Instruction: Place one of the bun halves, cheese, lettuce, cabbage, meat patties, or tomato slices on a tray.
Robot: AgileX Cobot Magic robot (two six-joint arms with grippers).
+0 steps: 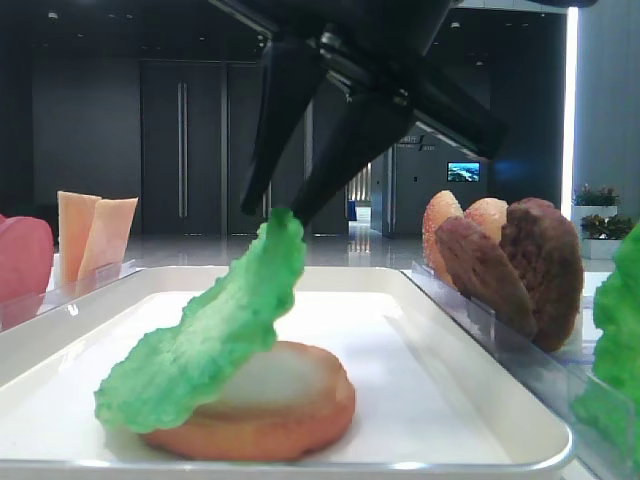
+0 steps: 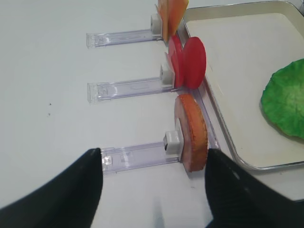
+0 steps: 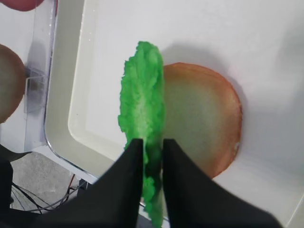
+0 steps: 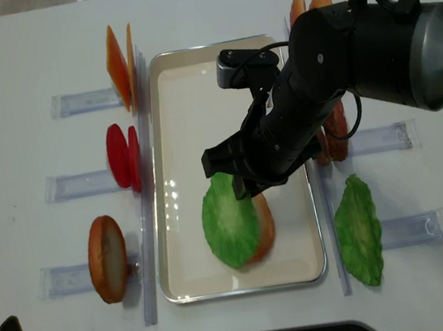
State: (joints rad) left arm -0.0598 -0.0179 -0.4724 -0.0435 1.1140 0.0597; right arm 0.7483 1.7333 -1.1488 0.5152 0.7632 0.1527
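One lettuce (image 1: 215, 340) leaf leans tilted on the bun half (image 1: 270, 405), its upper edge between the right claw's (image 3: 153, 156) fingers.

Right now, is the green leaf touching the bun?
Touching. The low exterior view shows the lettuce draped over the bun half, its lower part resting on the bun's pale top.

A bright green lettuce (image 1: 210, 340) covers a tan-orange bun half (image 1: 270, 405) on the white tray (image 1: 430, 400); the patties (image 1: 520, 265) are dark brown.
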